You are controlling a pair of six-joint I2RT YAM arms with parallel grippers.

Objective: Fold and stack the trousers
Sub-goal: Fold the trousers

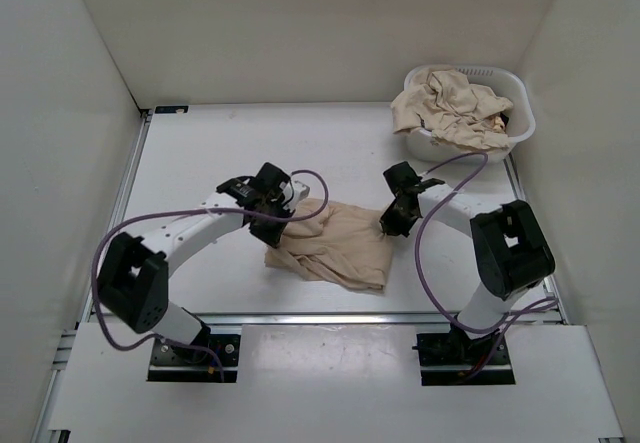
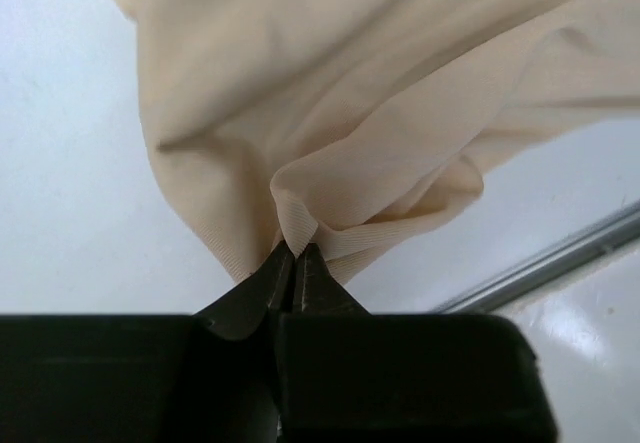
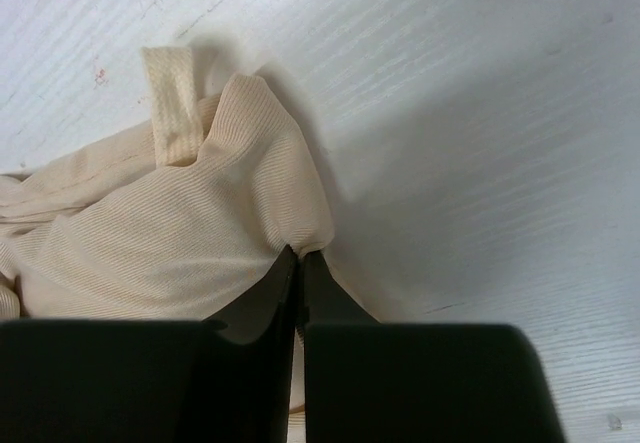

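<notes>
The trousers lie crumpled at lower centre of the top view, on the white table. The left gripper is clamped on their left edge, and the right gripper pinches their right corner.

No legible text (any view).

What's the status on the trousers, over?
Left gripper shut on trousers, left edge. Right gripper shut on right edge. Trousers bunched on table. Nothing blocking.
</notes>
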